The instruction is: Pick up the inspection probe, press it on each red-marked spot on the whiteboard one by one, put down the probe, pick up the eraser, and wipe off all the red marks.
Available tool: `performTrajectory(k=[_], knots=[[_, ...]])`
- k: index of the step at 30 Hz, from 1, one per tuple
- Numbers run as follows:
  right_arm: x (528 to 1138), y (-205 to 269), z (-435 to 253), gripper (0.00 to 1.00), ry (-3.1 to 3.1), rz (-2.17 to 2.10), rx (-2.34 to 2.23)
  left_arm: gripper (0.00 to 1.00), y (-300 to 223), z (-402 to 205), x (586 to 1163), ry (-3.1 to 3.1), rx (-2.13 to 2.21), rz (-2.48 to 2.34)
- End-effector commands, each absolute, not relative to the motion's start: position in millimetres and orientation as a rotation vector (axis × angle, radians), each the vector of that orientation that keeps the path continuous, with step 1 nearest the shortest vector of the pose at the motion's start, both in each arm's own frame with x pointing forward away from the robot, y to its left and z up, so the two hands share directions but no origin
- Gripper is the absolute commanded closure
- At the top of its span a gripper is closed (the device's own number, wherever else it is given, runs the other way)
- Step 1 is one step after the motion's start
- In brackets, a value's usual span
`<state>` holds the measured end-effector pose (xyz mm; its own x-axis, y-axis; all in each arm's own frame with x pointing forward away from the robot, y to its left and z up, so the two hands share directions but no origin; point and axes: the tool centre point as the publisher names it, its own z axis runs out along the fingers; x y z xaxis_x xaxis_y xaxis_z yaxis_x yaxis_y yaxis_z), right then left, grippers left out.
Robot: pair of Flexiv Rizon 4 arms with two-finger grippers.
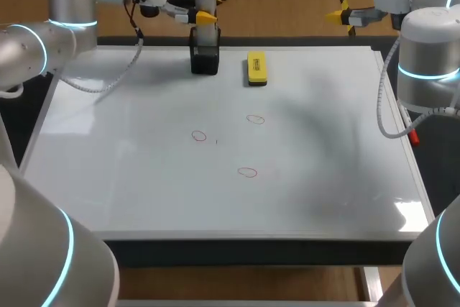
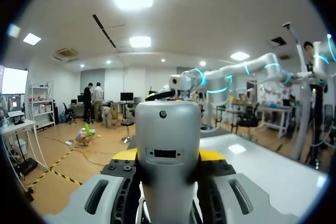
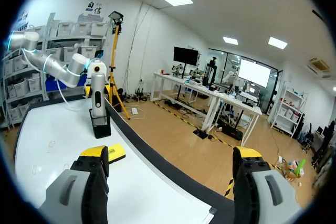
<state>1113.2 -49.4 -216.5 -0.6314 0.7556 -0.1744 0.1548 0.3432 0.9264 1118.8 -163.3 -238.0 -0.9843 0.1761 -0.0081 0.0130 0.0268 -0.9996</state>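
Inspection probe stands upright directly between the left gripper's fingers in the left wrist view. A yellow tip lies against each of its flanks, so the fingers are closed on its silver body from two sides.

In the head view, the whiteboard fills the middle of the frame and its near edge runs along the lower part. Broad bare surface lies at lower left and lower right.

Three red marks sit in the centre, well apart from one another. The nearest is just below centre, a second is up and to its left, and a third is up and to its right. None of them is near an edge.

One yellow eraser lies flat at upper centre, close to the board's far edge. Just to its left, but apart from it, one black holder stands at that same far edge with the single probe upright in it. The left arm comes in from the upper left corner to meet it.

The right gripper hangs past the board's far right corner, at the upper right of the frame. Its fingers are spread wide around nothing.
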Motion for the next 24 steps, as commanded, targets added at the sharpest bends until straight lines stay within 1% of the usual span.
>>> performTrajectory(k=[1,10,17,24], knots=[[1113.6,-49.6,-216.4,0.00,2.011,1.291,0.793,1.00,-162.8,-220.7,1109.3,-2.234,-0.034,2.138],[1113.6,-49.6,-216.4,0.00,2.011,1.291,0.793,1.00,-155.8,-184.7,1105.4,-2.254,0.018,2.164],[1113.6,-49.6,-216.4,0.00,2.011,1.291,0.793,1.00,-144.8,-164.6,1103.1,-2.210,0.208,2.218],[1113.6,-49.6,-216.4,0.00,2.011,1.291,0.793,1.00,-125.8,-146.9,1087.0,-2.225,0.319,2.295]])
